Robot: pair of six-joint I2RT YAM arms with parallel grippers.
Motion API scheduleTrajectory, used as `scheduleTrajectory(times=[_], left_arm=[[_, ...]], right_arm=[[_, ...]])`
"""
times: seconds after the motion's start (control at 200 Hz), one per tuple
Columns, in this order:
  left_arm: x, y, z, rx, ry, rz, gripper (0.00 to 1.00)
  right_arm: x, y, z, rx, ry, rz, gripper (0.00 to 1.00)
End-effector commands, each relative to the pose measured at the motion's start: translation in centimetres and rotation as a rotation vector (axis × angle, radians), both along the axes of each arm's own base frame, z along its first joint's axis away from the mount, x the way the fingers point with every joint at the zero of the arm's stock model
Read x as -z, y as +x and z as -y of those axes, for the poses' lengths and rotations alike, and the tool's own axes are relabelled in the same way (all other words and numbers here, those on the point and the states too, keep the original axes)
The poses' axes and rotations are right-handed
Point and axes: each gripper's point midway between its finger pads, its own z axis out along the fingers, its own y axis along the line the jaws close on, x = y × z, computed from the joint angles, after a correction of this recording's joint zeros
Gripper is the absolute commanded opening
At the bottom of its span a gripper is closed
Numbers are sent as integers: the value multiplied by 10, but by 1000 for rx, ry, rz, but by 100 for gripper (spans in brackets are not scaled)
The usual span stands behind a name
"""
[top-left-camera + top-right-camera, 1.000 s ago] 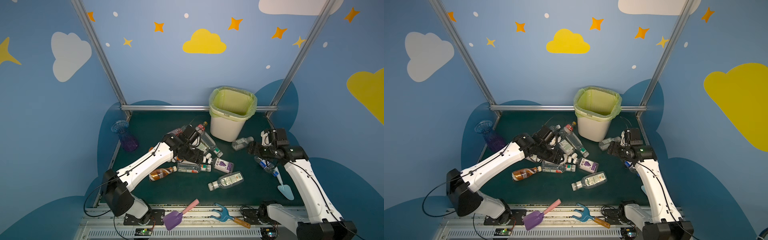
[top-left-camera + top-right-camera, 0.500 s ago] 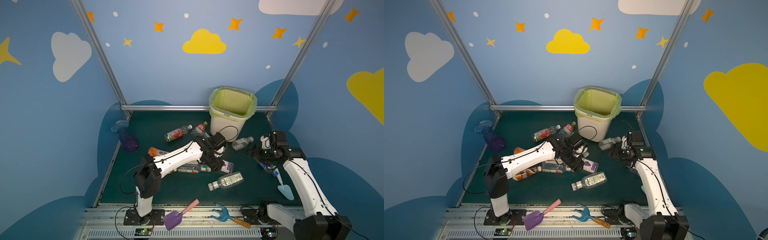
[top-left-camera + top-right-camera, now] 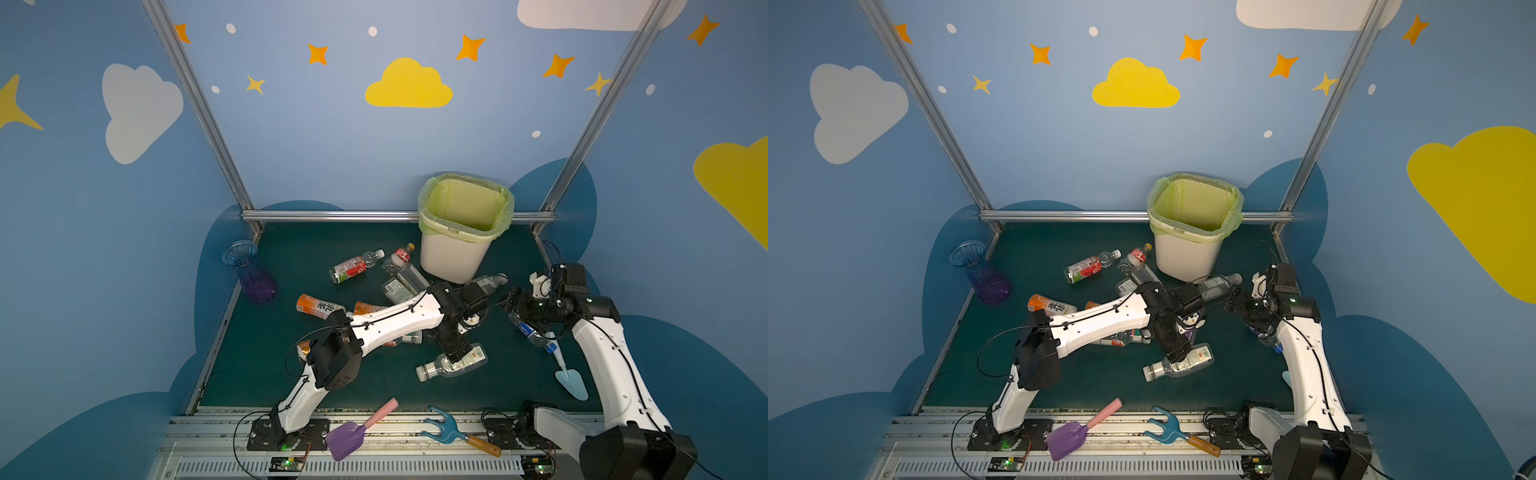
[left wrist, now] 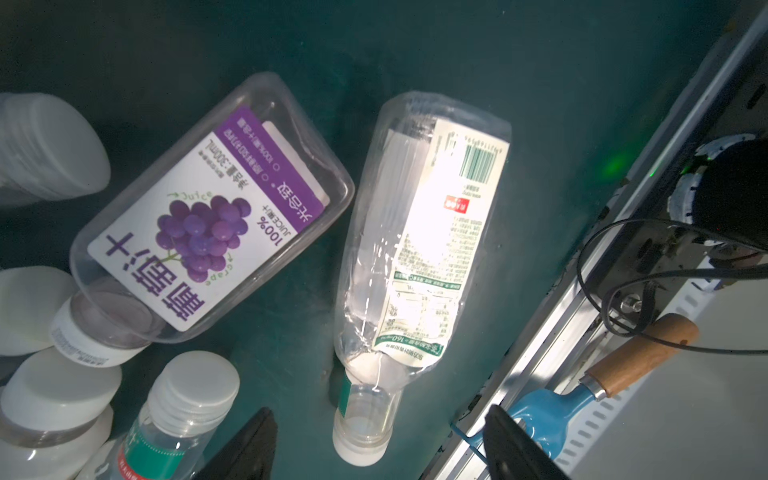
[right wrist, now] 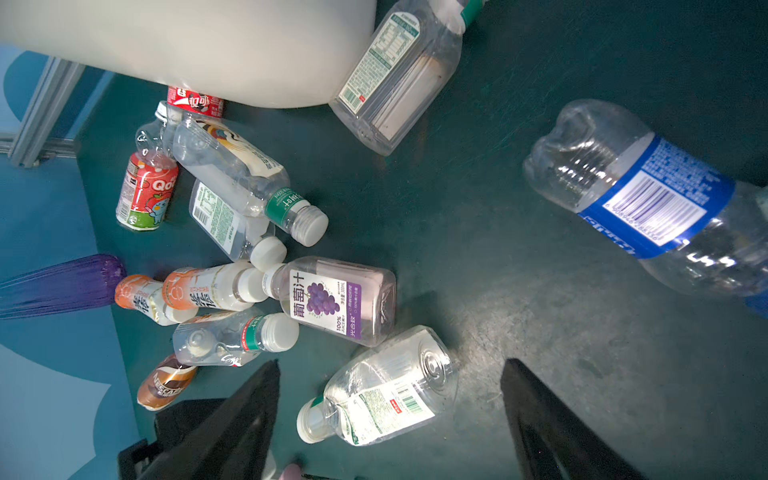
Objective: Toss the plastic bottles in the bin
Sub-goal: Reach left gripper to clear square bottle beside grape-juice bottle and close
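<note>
Left claw point(image 4: 380, 446): jaws wide apart, nothing gripped. The white-green-label bottle point(image 4: 415, 257) lies on its side on the green surface point(image 4: 457, 50). Its capped neck sits between the two fingers, with a gap showing on either side. The grape-juice bottle point(image 4: 208, 216) lies just beside it, not touching. In both top views this claw hangs over the bottle toward the front of the surface, well apart from the bin point(image 3: 453, 257).

Right claw point(image 5: 390, 365): jaws wide, empty, above the surface. The blue-label bottle point(image 5: 648, 199) lies off to one side of it.

Blue-label bottle point(image 5: 648, 199): cap end cut off by frame edge. Bin point(image 5: 187, 45): only lower wall shown. Trowel point(image 3: 1286, 377): mostly behind right arm point(image 3: 1304, 365) in top right view.
</note>
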Motion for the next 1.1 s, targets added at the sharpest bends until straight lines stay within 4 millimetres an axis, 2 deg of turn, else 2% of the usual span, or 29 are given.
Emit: scheduleTrajectory(times=[0.0, 0.491, 1.091], left_arm=[[4, -3, -5, 35, 45, -39, 80], [25, -9, 17, 106, 54, -150, 78], [51, 7, 36, 85, -9, -70, 80]], right_arm=[[-3, -1, -4, -21, 37, 13, 84], [-6, -3, 0, -27, 50, 0, 84], [-10, 0, 2, -29, 68, -2, 84]])
